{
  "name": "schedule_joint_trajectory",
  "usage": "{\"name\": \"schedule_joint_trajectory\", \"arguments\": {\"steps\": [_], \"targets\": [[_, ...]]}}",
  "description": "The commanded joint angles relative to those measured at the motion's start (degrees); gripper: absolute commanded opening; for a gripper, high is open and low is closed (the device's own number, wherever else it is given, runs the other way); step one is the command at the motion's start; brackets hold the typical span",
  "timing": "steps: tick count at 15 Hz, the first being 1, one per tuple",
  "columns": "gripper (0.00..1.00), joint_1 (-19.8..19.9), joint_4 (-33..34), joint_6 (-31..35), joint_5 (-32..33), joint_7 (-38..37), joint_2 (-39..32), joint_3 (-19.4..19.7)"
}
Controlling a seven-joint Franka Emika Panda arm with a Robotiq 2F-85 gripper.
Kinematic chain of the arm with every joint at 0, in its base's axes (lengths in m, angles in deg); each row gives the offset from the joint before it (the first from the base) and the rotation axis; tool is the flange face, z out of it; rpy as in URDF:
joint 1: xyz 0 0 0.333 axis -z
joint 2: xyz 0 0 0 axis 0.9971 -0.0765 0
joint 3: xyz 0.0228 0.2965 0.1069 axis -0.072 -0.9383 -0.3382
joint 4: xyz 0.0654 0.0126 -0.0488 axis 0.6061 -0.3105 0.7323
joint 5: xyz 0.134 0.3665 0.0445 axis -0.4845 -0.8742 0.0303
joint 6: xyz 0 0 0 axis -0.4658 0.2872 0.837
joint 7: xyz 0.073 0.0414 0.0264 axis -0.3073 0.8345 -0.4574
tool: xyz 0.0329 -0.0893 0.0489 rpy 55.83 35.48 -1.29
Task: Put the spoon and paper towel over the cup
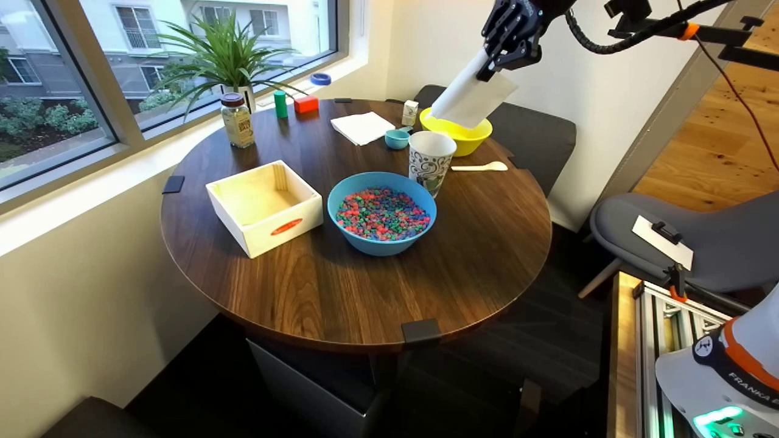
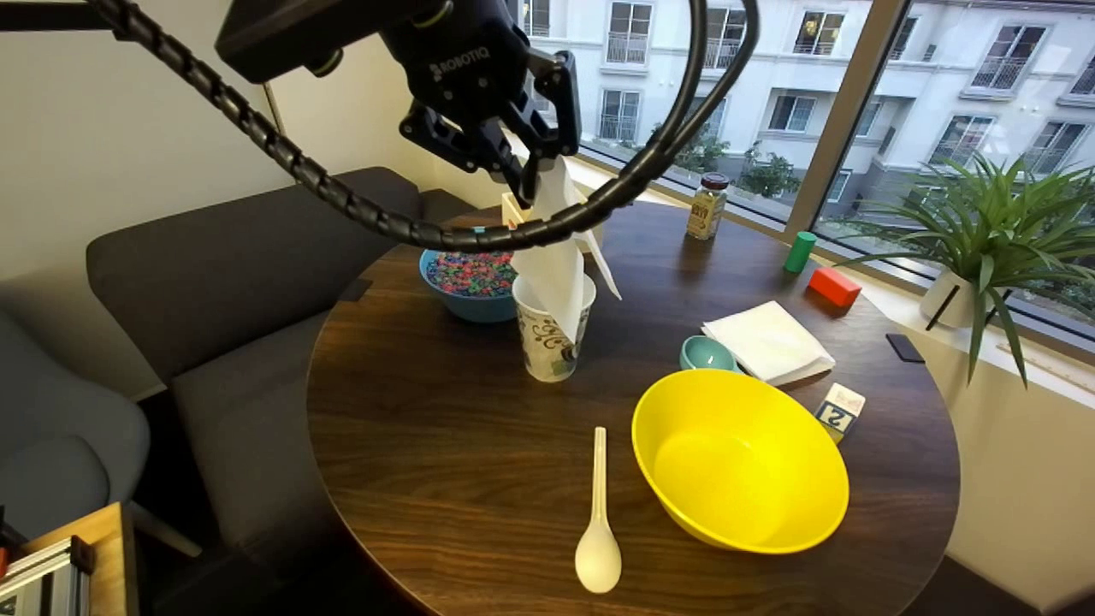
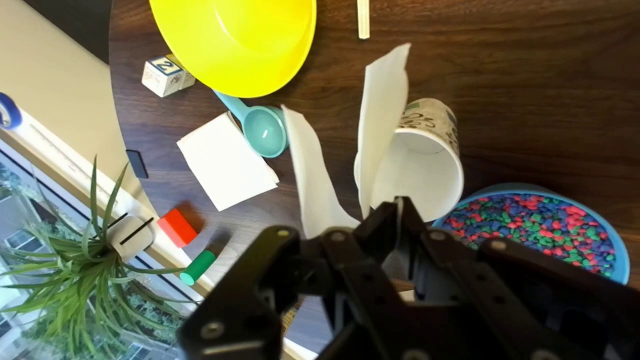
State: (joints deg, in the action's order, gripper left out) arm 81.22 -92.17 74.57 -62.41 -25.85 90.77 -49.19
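Observation:
My gripper [image 2: 526, 184] is shut on the paper towel [image 2: 556, 287], a thin white sheet that hangs folded in two flaps from the fingertips. Below it the white patterned cup [image 1: 429, 161] stands upright on the table, its mouth uncovered. From the wrist camera, one flap of the towel [image 3: 382, 110] overlaps the near rim of the cup [image 3: 425, 160]; in an exterior view the towel [image 1: 475, 94] hangs higher than the cup, apart from it. The pale spoon [image 2: 599, 552] lies flat on the table beside the cup, only its handle end [image 3: 363, 20] showing in the wrist view.
Close to the cup stand a blue bowl [image 1: 344, 222] of coloured pebbles and a yellow bowl [image 2: 744, 479]. A teal scoop [image 3: 265, 131], a stack of white napkins [image 3: 227, 162] and lettered blocks [image 3: 162, 75] lie nearby. An open wooden box [image 1: 283, 228] sits beside the blue bowl.

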Motion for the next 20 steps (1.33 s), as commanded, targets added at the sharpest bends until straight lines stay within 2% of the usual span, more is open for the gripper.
{"name": "schedule_joint_trajectory", "arguments": {"steps": [1,7,8,20], "targets": [[0.05,-0.25,0.13,-0.08,-0.02,-0.01,-0.29,-0.08],[0.05,-0.35,0.15,-0.05,-0.03,0.0,-0.44,-0.11],[0.01,-0.04,0.08,0.13,0.42,-0.81,-0.42,-0.24],[0.01,0.2,2.6,4.47,7.88,-3.88,-6.6,-3.42]]}}
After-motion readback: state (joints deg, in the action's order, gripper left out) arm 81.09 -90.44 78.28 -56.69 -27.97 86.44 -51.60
